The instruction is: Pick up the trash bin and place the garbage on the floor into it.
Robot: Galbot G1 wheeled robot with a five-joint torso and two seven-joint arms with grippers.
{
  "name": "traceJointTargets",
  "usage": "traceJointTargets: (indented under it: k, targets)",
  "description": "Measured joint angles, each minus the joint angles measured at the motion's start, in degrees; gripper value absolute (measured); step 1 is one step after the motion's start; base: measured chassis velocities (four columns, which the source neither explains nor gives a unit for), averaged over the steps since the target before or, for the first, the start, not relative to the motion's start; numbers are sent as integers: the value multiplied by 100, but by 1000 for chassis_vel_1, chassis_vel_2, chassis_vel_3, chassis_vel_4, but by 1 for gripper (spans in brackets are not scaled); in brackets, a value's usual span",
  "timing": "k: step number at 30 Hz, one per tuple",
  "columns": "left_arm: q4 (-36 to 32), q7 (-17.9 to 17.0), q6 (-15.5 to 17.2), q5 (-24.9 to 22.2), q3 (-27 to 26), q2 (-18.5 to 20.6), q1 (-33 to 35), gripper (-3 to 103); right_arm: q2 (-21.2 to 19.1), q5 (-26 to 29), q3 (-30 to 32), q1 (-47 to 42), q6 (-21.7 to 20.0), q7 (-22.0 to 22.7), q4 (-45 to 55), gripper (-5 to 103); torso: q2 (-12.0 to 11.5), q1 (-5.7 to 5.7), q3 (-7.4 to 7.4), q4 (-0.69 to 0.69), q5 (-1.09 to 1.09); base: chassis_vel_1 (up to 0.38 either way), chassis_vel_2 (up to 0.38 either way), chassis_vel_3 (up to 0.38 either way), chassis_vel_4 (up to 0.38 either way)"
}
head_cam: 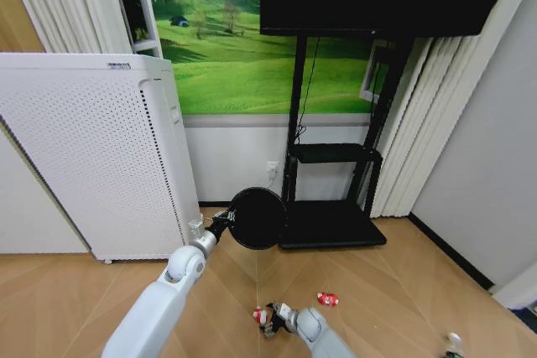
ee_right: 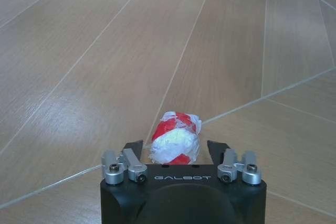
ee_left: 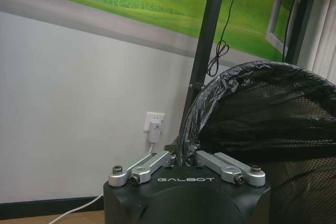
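The nearest piece of garbage, a crumpled red-and-white wrapper (ee_right: 174, 144), lies on the wooden floor (ee_right: 79, 51) directly between the two fingers of the right claw (ee_right: 176, 148). The fingers stand wide on either side of it, with a sliver of floor showing between each finger and the wrapper, so it is bracketed but not yet pinched. Its longer side seems to run straight ahead of the claw, along the fingers, so closing would squeeze the narrower width. This looks like the instant just before the grasp.

A second red-and-white wrapper (head_cam: 327, 298) lies a little beyond the right claw (head_cam: 270, 319), toward the robot's right, and is plainly the right arm's to take as well. A small pale object at the far right floor edge may be the bottle; it is too small to tell.

The trash bin (head_cam: 256, 218) hangs off the floor ahead of the right claw, its lined rim clamped in the left claw (head_cam: 225, 220), in front of the black stand (head_cam: 331, 224) and beside the white appliance (head_cam: 92, 148).
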Motion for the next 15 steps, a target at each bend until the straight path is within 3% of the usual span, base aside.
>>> traceJointTargets:
  k: [5, 6, 10, 15]
  targets:
    - [-23, 17, 0, 0, -69, -2, 44, 2, -10, -8, -2, -31, 12, 77, 0, 51, 0, 0, 0, 0, 0, 0, 0, 0, 0]
    - [-23, 17, 0, 0, -69, -2, 44, 2, -10, -8, -2, -31, 12, 77, 0, 51, 0, 0, 0, 0, 0, 0, 0, 0, 0]
    - [-50, 58, 0, -16, -123, 15, 64, 2, 9, 11, -21, -75, 38, 214, 0, 30, 0, 0, 0, 0, 0, 0, 0, 0, 0]
    - [-89, 89, 0, -19, -156, 18, 100, 2, 20, 30, -19, -134, 26, 283, 82, 22, 0, 0, 0, 0, 0, 0, 0, 0, 0]
